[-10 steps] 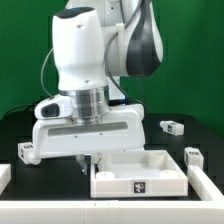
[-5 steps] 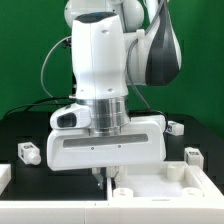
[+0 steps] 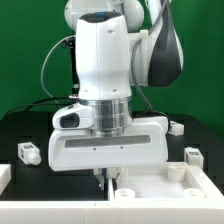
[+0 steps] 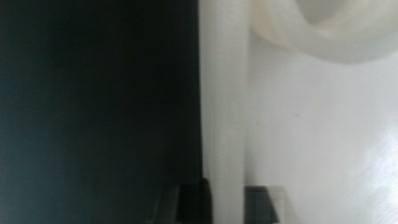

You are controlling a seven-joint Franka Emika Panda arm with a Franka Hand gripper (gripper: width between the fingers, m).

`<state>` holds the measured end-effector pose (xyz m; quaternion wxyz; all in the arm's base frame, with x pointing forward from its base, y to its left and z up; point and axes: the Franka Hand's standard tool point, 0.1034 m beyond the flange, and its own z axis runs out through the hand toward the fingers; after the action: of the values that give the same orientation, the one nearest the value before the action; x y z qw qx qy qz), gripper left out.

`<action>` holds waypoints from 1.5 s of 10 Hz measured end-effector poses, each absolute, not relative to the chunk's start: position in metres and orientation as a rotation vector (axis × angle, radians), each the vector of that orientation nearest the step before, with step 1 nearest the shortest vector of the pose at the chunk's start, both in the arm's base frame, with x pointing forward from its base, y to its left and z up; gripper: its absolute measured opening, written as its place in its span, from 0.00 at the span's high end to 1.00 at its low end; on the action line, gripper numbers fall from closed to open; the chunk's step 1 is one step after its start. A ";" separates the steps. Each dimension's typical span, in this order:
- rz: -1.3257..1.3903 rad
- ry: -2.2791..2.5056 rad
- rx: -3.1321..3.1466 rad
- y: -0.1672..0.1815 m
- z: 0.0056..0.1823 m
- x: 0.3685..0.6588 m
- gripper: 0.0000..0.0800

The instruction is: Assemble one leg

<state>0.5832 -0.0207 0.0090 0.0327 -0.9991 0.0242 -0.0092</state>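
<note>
Green backdrop, black table (image 3: pixel 15 130), gripper (image 3: pixel 105 180) low at white tray (image 3: pixel 185 190) edge, its opening unclear, small white tagged leg (image 3: pixel 28 152) lying at exterior view's left, second leg (image 3: pixel 176 127) and third leg (image 3: pixel 194 155) at right.

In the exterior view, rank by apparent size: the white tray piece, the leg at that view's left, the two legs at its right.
1. White tray piece, partly hidden.
2. Left-side leg and nearer right-side leg: alike.
3. Farther right-side leg, maybe only distance.
</note>
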 end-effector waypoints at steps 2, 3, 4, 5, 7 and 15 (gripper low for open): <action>-0.028 0.070 -3.075 -0.021 0.009 0.583 0.83; -0.021 0.067 -3.072 -0.022 0.010 0.582 0.83; 0.020 0.061 -3.058 -0.024 0.019 0.577 0.57; 0.080 0.069 -3.042 -0.017 0.034 0.571 0.35; 0.128 0.106 -3.022 0.013 0.063 0.565 0.23; 0.883 0.264 -2.862 0.099 0.078 0.523 0.19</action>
<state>0.5230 0.0986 0.0775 0.0675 -0.9497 0.0875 0.2930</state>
